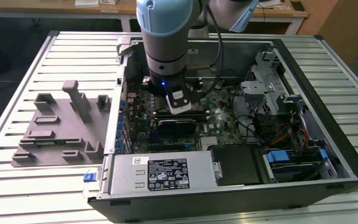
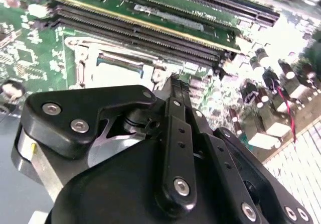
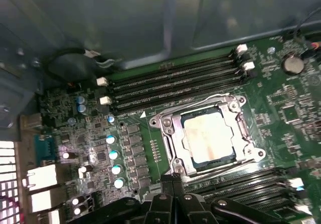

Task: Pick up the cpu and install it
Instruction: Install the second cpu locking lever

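Observation:
The cpu (image 3: 208,136), a flat square chip with a pale shiny top, lies inside the metal-framed socket (image 3: 168,133) on the green motherboard; it also shows as a pale patch (image 2: 118,74) in the second wrist view. My gripper (image 3: 173,180) hangs just beside the socket's edge, its two black fingers (image 2: 173,91) pressed together with nothing between them. In the exterior view the gripper (image 1: 180,109) reaches down into the open computer case over the board.
Long black memory slots (image 3: 175,83) run on both sides of the socket. A power supply (image 1: 160,173) and a drive cage (image 1: 263,91) crowd the case. A grey fixture block (image 1: 61,126) sits on the slatted table at the exterior view's left.

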You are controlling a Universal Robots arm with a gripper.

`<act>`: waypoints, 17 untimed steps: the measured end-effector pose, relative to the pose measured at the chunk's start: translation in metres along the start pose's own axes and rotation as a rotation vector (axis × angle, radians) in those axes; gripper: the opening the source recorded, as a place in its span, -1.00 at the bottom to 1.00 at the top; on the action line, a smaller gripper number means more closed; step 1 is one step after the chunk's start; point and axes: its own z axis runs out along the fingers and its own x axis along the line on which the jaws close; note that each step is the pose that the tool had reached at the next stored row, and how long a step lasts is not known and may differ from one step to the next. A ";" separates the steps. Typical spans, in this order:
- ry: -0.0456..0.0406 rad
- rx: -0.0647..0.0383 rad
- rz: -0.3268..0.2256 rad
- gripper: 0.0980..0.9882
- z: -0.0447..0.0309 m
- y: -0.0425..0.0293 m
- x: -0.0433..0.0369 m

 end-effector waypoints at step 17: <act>-0.0152 0.055 0.000 -0.97 0.0005 0.0146 -0.0147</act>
